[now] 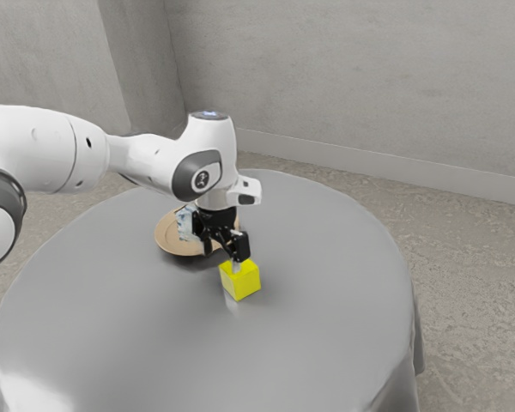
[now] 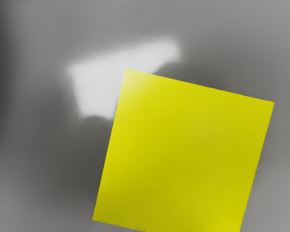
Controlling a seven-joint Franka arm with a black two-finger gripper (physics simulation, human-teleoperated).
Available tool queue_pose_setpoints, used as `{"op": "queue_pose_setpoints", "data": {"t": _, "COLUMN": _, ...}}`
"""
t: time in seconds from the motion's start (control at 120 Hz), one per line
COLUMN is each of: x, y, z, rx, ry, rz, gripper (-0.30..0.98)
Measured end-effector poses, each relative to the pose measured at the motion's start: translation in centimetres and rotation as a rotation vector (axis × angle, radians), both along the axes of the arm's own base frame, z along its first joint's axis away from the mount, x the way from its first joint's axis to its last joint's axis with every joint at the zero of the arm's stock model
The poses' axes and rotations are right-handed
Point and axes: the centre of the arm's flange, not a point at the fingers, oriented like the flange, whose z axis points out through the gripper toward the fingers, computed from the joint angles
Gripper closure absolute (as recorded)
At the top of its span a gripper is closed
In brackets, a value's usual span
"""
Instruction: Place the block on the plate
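In the exterior view, the gripper (image 1: 222,260) has its two fingers spread, one fingertip (image 1: 236,267) at the top of the yellow block (image 1: 245,284). The block lies off the plate (image 1: 166,239), between four and five o'clock from it. The arm (image 1: 43,146) reaches in from nine o'clock over the round table (image 1: 137,335). In the wrist view, the block's flat face is close under the hand, beside a bright patch on the tabletop.

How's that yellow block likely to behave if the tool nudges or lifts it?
The yellow block looks rigid, with straight edges, so it probably won't sag. Its flat-sided cube shape suggests sliding rather than rolling. Its smooth faces might be slightly slippery.
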Motion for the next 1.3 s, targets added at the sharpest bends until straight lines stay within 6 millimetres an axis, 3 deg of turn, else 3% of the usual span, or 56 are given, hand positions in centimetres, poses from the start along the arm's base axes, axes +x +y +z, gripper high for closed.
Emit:
{"op": "queue_pose_setpoints", "data": {"t": 0.325, "x": 0.5, "y": -0.9, "z": -2.2, "rx": -0.020, "ry": 0.010, "rz": -0.105, "gripper": 0.00}}
{"op": "queue_pose_setpoints", "data": {"t": 0.525, "x": 2.2, "y": -1.1, "z": -3.0, "rx": -0.029, "ry": -0.012, "rz": -0.138, "gripper": 0.00}}
{"op": "queue_pose_setpoints", "data": {"t": 0.992, "x": 2.2, "y": -1.2, "z": -5.3, "rx": -0.033, "ry": 0.007, "rz": -0.169, "gripper": 0.00}}
{"op": "queue_pose_setpoints", "data": {"t": 1.3, "x": 2.3, "y": -1.2, "z": -5.1, "rx": -0.034, "ry": -0.004, "rz": -0.177, "gripper": 0.29}}
